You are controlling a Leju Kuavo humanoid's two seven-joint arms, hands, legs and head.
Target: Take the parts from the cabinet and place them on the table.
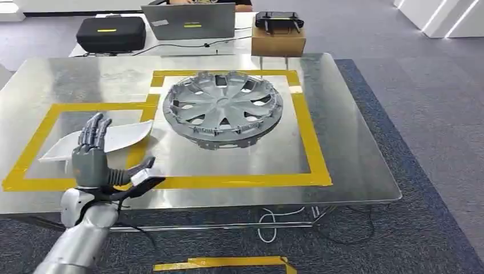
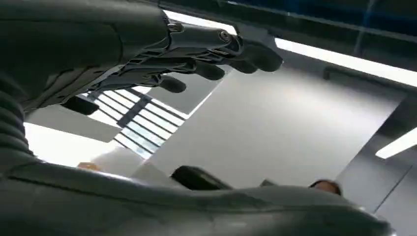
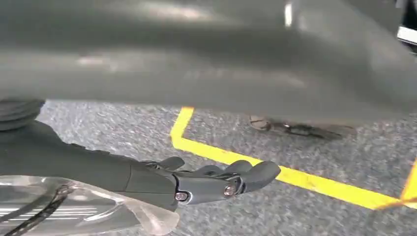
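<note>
A silver wheel cover (image 1: 222,108) lies flat in the right yellow-taped square on the metal table (image 1: 348,148). A white curved panel (image 1: 122,136) lies in the left taped square. My left hand (image 1: 91,157) is raised over the table's front left edge, just in front of the white panel, with fingers spread and nothing in it. In the left wrist view the left hand (image 2: 113,49) has its fingers (image 2: 211,54) stretched out and apart from the thumb. My right hand (image 3: 196,182) hangs low over grey carpet, fingers extended and empty.
Behind the table, a second table carries a black case (image 1: 111,32), a laptop (image 1: 188,21) and a cardboard box (image 1: 278,41) with a black controller (image 1: 278,21) on top. Cables (image 1: 274,220) hang under the table. Yellow tape (image 1: 225,263) marks the carpet.
</note>
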